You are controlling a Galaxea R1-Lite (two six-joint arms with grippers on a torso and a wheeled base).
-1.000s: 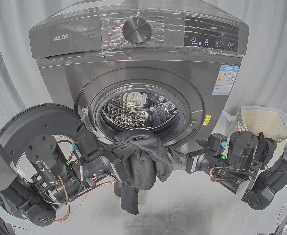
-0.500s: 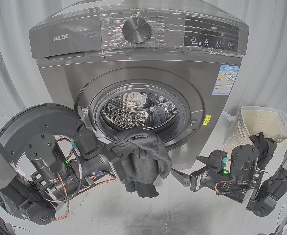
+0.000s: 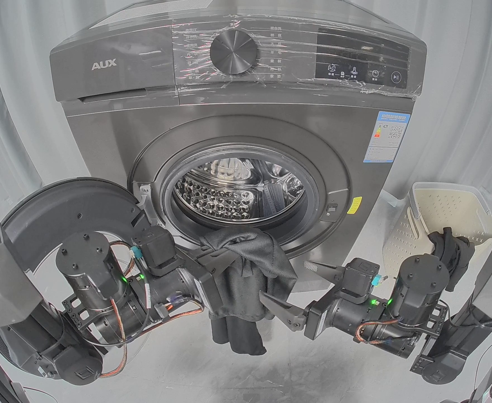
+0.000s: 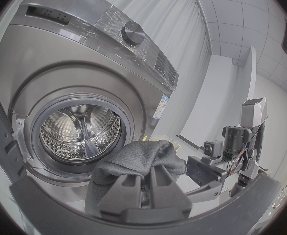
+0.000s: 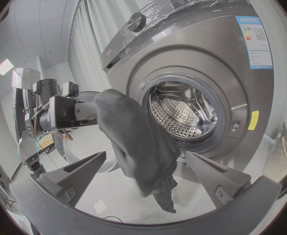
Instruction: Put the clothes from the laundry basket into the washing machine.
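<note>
My left gripper (image 3: pixel 222 254) is shut on a dark grey garment (image 3: pixel 254 278), held just in front of the lower rim of the washing machine's open drum (image 3: pixel 237 192). The cloth drapes over the fingers (image 4: pixel 164 188) and hangs towards the floor. My right gripper (image 3: pixel 302 289) stands open right beside the hanging cloth, its jaws spread wide on either side of the garment (image 5: pixel 133 134) in the right wrist view. The white laundry basket (image 3: pixel 458 205) sits on the floor to the machine's right, with another dark piece of clothing (image 3: pixel 450 253) draped over its front rim.
The machine's round door (image 3: pixel 61 214) is swung open to the left, behind my left arm. White curtains hang behind and beside the machine. Bare pale floor lies below the grippers.
My right gripper has swung left, from near the machine's front to right beside the hanging garment, its jaws now spread. The left gripper shifted slightly and the cloth's tail swayed.
</note>
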